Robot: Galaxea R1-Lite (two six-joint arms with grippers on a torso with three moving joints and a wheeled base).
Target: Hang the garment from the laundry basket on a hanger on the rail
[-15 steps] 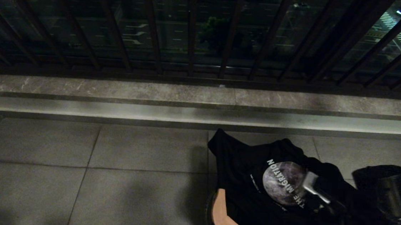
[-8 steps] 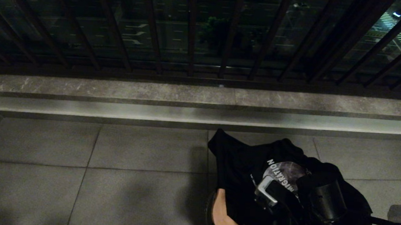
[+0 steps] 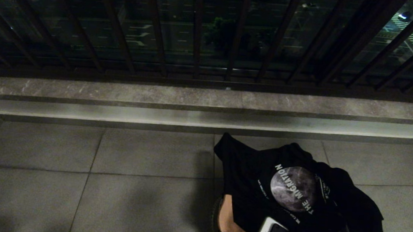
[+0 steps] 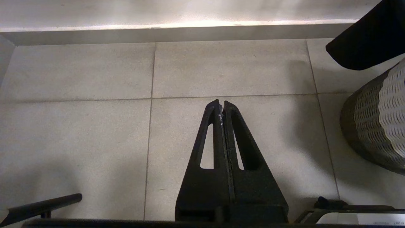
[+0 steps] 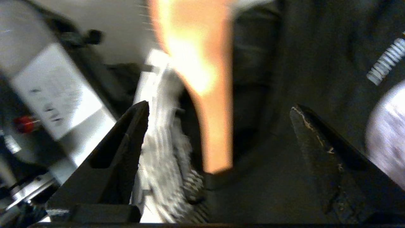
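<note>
Black tee (image 3: 260, 179), round moon print with white lettering, lies crumpled over basket (image 4: 376, 120), one corner spread toward balcony step. Basket: pale mesh wall, on floor tiles. Tan wooden hanger (image 3: 232, 228) pokes out from under tee.

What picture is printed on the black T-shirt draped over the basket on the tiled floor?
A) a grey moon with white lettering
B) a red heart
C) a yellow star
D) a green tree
A: the black T-shirt shows a round grey moon with white lettering running diagonally across it in the head view.
</note>
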